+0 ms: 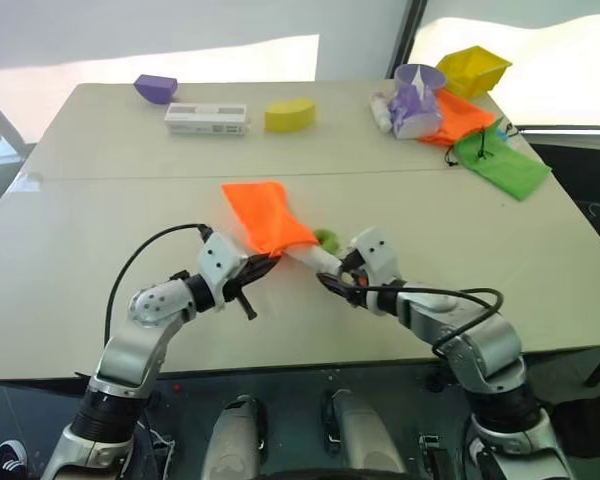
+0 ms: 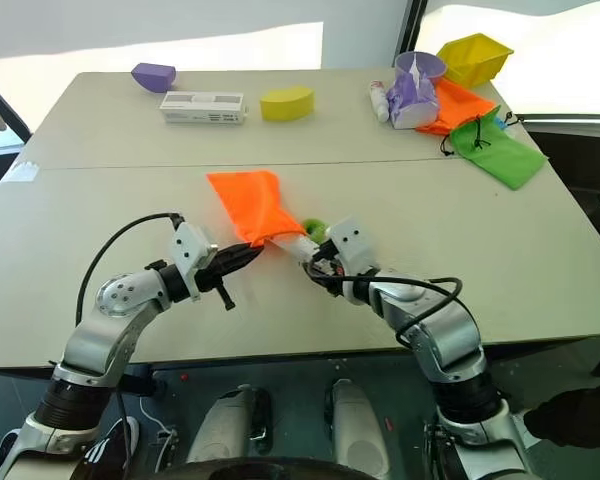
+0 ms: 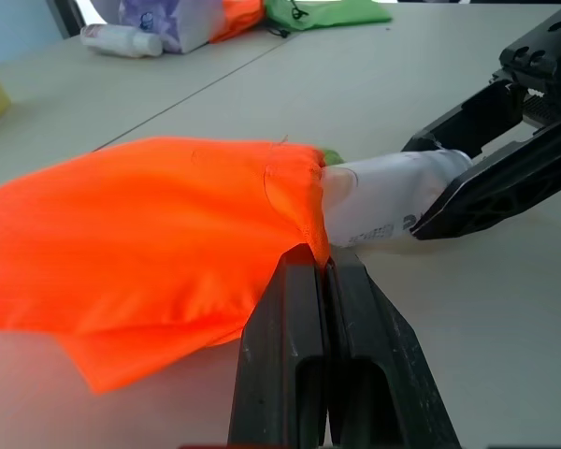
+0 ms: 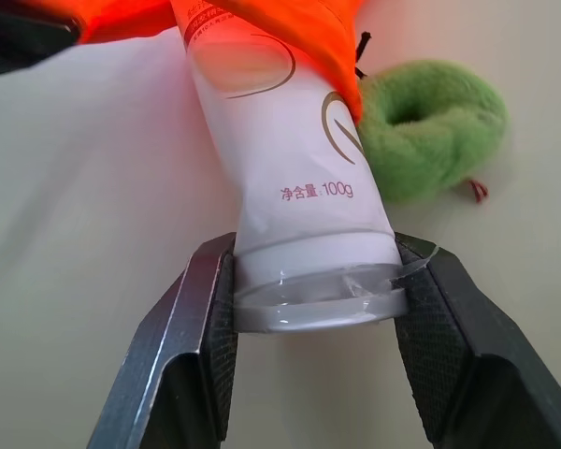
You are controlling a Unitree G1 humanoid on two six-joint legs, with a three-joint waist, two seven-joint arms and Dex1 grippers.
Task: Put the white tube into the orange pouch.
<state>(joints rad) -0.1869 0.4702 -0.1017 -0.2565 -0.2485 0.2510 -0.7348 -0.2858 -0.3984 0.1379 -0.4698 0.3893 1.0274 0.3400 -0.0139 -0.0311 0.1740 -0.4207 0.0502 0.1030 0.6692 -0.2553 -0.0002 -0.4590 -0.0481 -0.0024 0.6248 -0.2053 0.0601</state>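
The orange pouch (image 1: 265, 215) lies on the table with its mouth toward me. My left gripper (image 1: 260, 268) is shut on the lower edge of that mouth (image 3: 304, 238). The white tube (image 4: 290, 178) points into the opening, its front end under the orange fabric and its rear half outside. My right gripper (image 4: 318, 253) is shut on the tube's round capped end, coming in from the right. A green fuzzy ring rests on the table right beside the tube.
At the back stand a purple block (image 1: 155, 88), a flat white box (image 1: 206, 118) and a yellow wedge (image 1: 289, 114). The back right holds a white-and-pink bottle (image 1: 382, 110), a purple cup (image 1: 417, 95), a darker orange pouch (image 1: 460, 115), a green pouch (image 1: 502, 160) and a yellow bin (image 1: 473, 68).
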